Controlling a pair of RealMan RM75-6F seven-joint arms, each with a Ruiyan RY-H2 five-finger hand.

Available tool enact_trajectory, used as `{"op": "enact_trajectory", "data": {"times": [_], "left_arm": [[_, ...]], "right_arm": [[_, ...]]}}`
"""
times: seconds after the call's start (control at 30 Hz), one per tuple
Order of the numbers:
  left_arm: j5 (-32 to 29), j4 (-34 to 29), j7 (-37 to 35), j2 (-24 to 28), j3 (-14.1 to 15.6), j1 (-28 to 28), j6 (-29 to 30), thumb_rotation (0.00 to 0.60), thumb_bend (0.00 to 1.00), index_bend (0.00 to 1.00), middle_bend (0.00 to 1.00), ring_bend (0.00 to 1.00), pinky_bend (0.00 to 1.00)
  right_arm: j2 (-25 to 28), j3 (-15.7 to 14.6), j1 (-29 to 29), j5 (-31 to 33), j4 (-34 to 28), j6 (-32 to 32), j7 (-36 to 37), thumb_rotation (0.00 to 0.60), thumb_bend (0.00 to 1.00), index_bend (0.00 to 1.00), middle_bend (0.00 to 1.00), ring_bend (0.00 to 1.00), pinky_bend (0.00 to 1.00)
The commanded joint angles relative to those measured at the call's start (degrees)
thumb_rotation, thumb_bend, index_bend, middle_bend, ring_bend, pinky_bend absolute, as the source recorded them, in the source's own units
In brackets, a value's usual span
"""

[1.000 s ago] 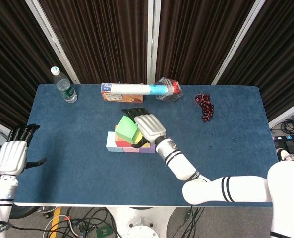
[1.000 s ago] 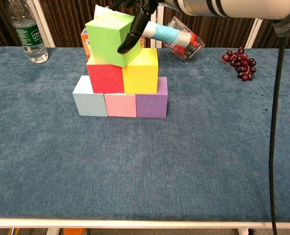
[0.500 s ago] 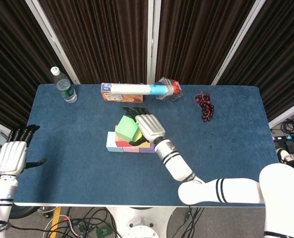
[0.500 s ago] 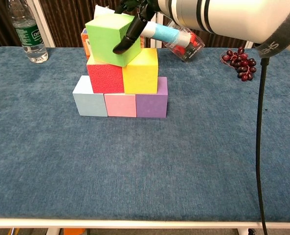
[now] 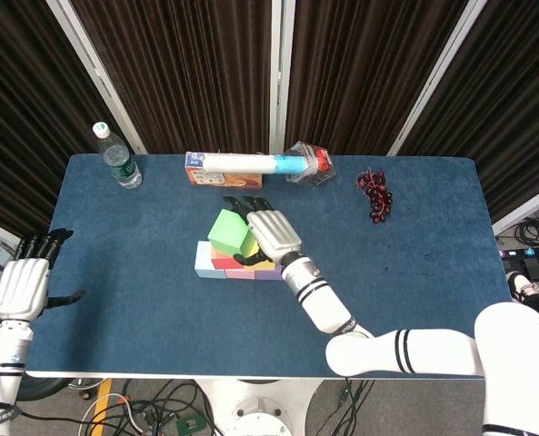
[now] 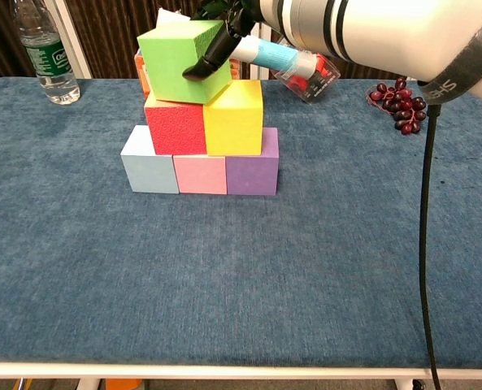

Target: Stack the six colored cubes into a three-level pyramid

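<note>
My right hand [image 5: 271, 233] is clamped on the green cube [image 6: 184, 61], with my dark fingers [image 6: 206, 61] pressed against its near right face and the other fingers behind it. I hold the cube tilted, sitting at the top of the stack over the red cube [image 6: 175, 124] and the yellow cube [image 6: 233, 118]; from the chest view its lower edge seems to touch them, though I cannot tell for sure whether it rests flat or hangs just above. The red and yellow cubes stand side by side on the bottom row, which runs pale blue cube [image 6: 149, 162], pink cube [image 6: 200, 173], purple cube [image 6: 252, 168], all touching in a line on the blue table [image 6: 241, 276]. My left hand [image 5: 24, 283] hangs off the left edge of the table, holding nothing, with its fingers spread apart. Behind the stack along the far side lie an orange box [image 5: 196, 174] with a white and blue tube [image 5: 251, 163] on it, and a clear plastic cup [image 5: 310, 163] on its side. A water bottle [image 5: 117, 157] stands at the far left corner, and a bunch of dark grapes [image 5: 375, 193] lies well off to the right.
</note>
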Motion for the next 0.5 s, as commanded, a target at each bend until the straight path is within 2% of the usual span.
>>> {"op": "enact_trajectory", "data": {"times": [0.03, 0.17, 0.3, 0.5], "left_arm": [[-0.05, -0.01, -0.09, 0.05, 0.00, 0.03, -0.02, 0.600, 0.00, 0.15, 0.10, 0.05, 0.06], [-0.03, 0.11, -0.36, -0.03, -0.01, 0.17, 0.20, 0.600, 0.00, 0.15, 0.10, 0.05, 0.06], [0.04, 0.22, -0.45, -0.06, 0.07, 0.19, 0.11, 0.600, 0.00, 0.15, 0.10, 0.05, 0.06], [-0.17, 0.17, -0.58, 0.00, 0.00, 0.38, 0.32, 0.600, 0.00, 0.15, 0.10, 0.05, 0.06]], "right_arm": [[-0.32, 0.16, -0.63, -1.16, 0.39, -0.11, 0.37, 0.600, 0.38, 0.07, 0.29, 0.00, 0.00], [0.10, 0.57, -1.87, -3.92, 0.38, -0.70, 2.14, 0.600, 0.39, 0.09, 0.30, 0.01, 0.00], [2.71, 1.47, -3.92, -9.28, -0.38, -4.30, 7.40, 0.600, 0.39, 0.09, 0.30, 0.01, 0.00], [9.06, 1.59, -6.38, -21.58, 1.08, -16.20, 18.92, 0.600, 0.36, 0.09, 0.29, 0.00, 0.00]]}}
